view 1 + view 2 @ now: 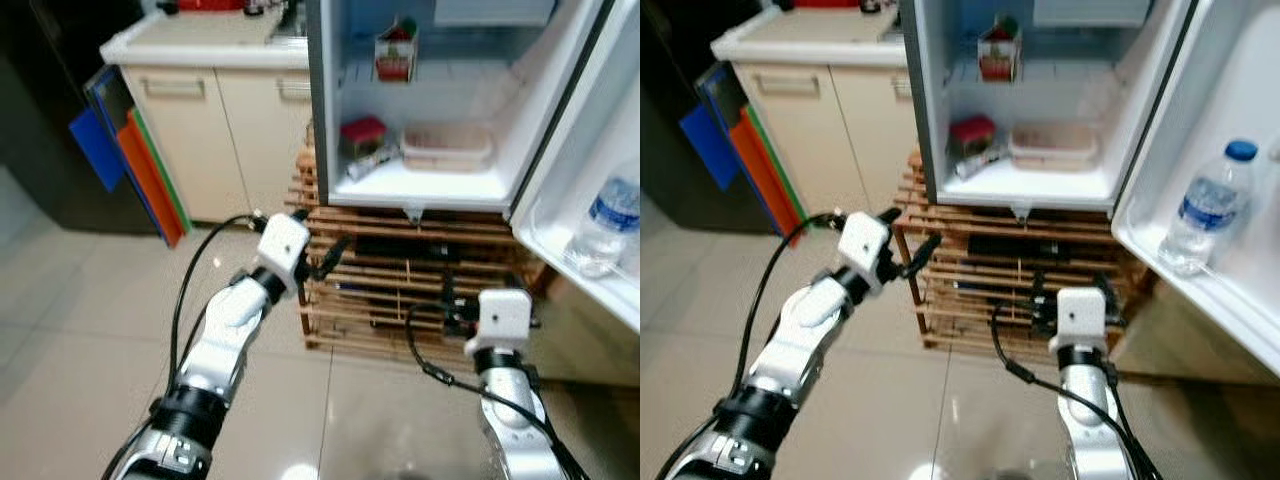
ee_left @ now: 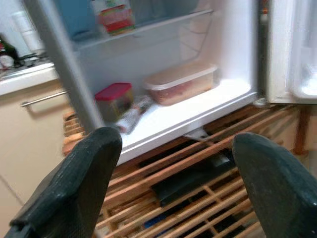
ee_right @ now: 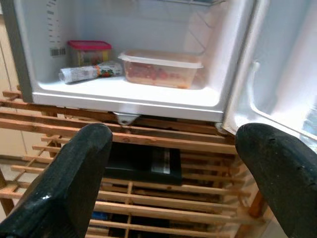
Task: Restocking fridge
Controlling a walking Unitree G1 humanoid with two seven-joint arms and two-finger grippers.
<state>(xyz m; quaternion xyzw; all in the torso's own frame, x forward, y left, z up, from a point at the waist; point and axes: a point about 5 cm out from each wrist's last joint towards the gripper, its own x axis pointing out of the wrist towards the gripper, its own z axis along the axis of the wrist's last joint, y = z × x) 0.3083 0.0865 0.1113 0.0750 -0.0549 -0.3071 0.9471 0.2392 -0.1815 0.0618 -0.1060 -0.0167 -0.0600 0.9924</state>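
Note:
The small fridge [image 1: 330,120] stands open on a wooden slatted rack [image 1: 390,290]. On its floor sit a red-lidded jar [image 1: 362,133], a wrapped packet [image 1: 368,160] and a clear lidded food box [image 1: 446,147]. A carton [image 1: 396,52] stands on the shelf above. A water bottle [image 1: 606,225] rests in the door shelf [image 1: 560,255] on the right. My left gripper [image 1: 318,240] is raised in front of the rack's left end, open and holding nothing. My right gripper [image 3: 173,144] hovers low before the rack, under the fridge's right corner, also open and holding nothing.
A cream cabinet [image 1: 215,130] with a pale countertop stands left of the fridge. Blue, orange and green boards [image 1: 140,165] lean against its side. A dark appliance [image 1: 40,120] fills the far left. Shiny floor tiles [image 1: 80,320] stretch beneath my arms.

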